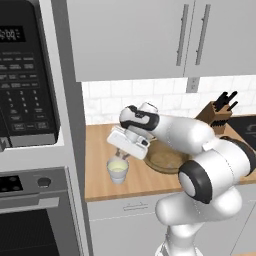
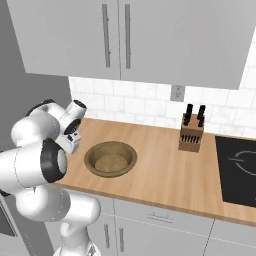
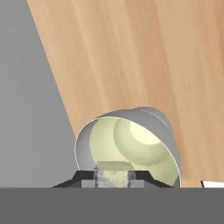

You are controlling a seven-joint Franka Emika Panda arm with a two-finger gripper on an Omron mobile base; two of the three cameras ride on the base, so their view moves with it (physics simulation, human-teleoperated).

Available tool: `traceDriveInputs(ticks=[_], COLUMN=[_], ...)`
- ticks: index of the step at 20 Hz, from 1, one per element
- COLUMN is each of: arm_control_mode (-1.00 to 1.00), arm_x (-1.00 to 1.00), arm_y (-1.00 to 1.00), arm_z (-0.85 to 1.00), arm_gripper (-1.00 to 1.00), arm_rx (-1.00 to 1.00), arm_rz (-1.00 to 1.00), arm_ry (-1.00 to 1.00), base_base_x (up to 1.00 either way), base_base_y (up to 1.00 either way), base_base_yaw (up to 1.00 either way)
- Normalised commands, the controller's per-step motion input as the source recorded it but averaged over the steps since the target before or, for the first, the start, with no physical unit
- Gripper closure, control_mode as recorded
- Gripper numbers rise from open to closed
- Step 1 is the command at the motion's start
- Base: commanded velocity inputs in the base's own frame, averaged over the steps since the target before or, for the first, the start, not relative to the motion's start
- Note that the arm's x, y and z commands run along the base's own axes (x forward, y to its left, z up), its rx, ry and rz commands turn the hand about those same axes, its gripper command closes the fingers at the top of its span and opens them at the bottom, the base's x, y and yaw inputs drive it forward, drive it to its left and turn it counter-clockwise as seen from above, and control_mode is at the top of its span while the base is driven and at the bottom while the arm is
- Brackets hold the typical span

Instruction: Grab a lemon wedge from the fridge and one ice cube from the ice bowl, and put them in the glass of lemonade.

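The pincer (image 3: 113, 177) hung just above the glass of lemonade (image 1: 117, 171), its two fingertips drawn narrow around a small clear ice cube (image 3: 113, 171) held over the open mouth of the tumbler. Releasing well here appeared to call for keeping the cube centred over the pale drink and letting it fall from low, since a drop from off-centre could strike the rim and skip onto the wooden bench (image 1: 100, 170).

The glass stood near the front edge of the bench, close to the grey panel that bounds it on one side, which left the arm little room to swing that way. Just beside the glass, on the side away from the panel, sat the wide brown ice bowl (image 2: 110, 158), partly hidden behind the arm in the left base view. Its contents could not be made out.

Farther from the glass, past the bowl and towards the tiled wall, a wooden knife block (image 2: 191, 135) stood beside a black cooktop (image 2: 240, 172). A black microwave (image 1: 22, 75) and oven (image 1: 30, 215) column rose beyond the panel. No lemon wedge could be made out in the drink from these views.
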Motion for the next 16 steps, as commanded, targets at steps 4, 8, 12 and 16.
traceDriveInputs(ticks=[4,8,12,16], arm_control_mode=[-1.00,-1.00,-1.00,-1.00], arm_x=[0.25,0.09,0.04,-0.15], arm_y=[0.19,0.24,0.01,0.00], arm_z=[-0.44,-0.27,-0.22,-0.01], arm_gripper=[1.00,1.00,1.00,-1.00], arm_rx=[-0.04,-0.04,-0.03,-0.01], arm_rz=[0.00,0.00,0.00,0.00], arm_ry=[0.00,0.00,0.00,-0.02], base_base_x=[0.00,0.00,0.00,0.00], base_base_y=[0.00,0.00,0.00,0.00], base_base_yaw=[0.00,0.00,0.00,0.00])
